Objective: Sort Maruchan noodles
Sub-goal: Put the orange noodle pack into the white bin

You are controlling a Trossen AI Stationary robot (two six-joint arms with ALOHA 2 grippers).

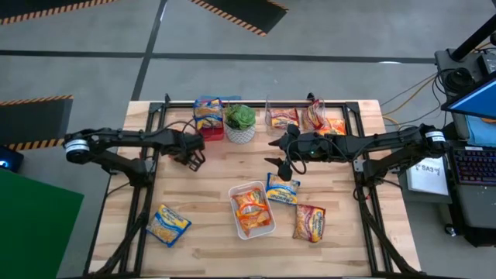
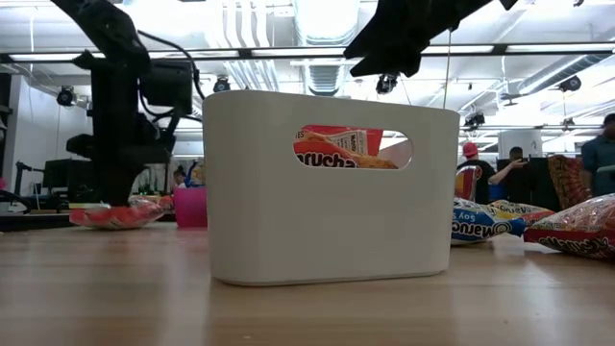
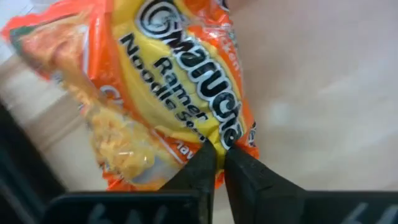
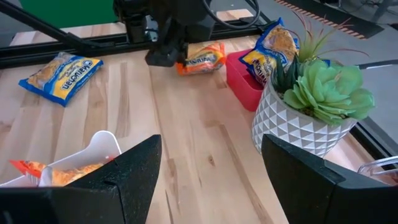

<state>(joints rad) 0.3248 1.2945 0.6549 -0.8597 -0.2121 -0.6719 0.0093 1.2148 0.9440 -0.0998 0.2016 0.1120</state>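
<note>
My left gripper (image 1: 195, 159) is low over the table's far left part, in front of the red bin (image 1: 209, 128), and is shut on an orange-edged noodle packet (image 3: 155, 81) (image 4: 200, 57). My right gripper (image 1: 285, 167) (image 4: 211, 162) is open and empty. It hovers over the table's middle, above a blue-edged packet (image 1: 283, 188) that lies flat beside the white bin (image 1: 252, 211). The white bin holds orange packets (image 2: 341, 149). Another blue packet (image 1: 168, 225) lies near the left front, and a red packet (image 1: 310, 222) lies right of the white bin. My left gripper pinches the orange packet by its sealed end edge (image 3: 214, 142) between the two fingertips (image 3: 199, 165). The fingers point almost straight down at it. The packet stretches away from the fingers, roughly flat at table height (image 2: 120, 216); whether it rests on the wood I cannot tell.
The red bin at the far edge holds blue packets. A clear bin (image 1: 306, 118) at the far right holds red packets. A green potted plant (image 1: 240, 120) (image 4: 317, 93) stands between them. Bare wood shows at the table's left middle and near edge. People stand in the room behind.
</note>
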